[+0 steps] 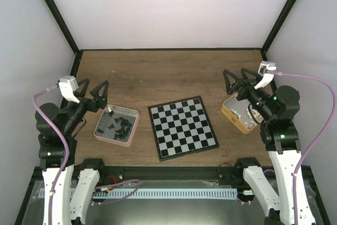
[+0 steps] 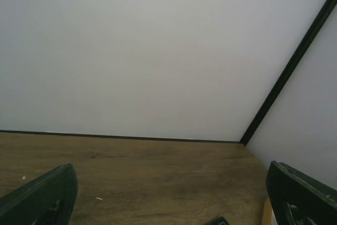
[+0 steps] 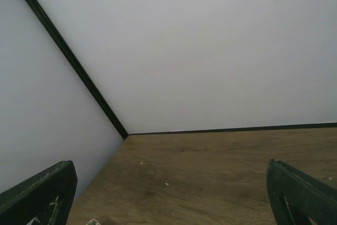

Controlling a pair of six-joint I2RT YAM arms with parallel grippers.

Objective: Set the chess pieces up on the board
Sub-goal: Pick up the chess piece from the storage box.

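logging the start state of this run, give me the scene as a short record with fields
board: flat black-and-grey checked chessboard, mid brown wooden table, no pieces on it
black pieces: small black figurines heaped in the pink-rimmed tray, left of the board
pale pieces: whitish-cream figurines in the tan tin, right of the board
left pincer: open, empty, near the tray
right pincer: open, empty, near the tin
progress: nothing placed yet
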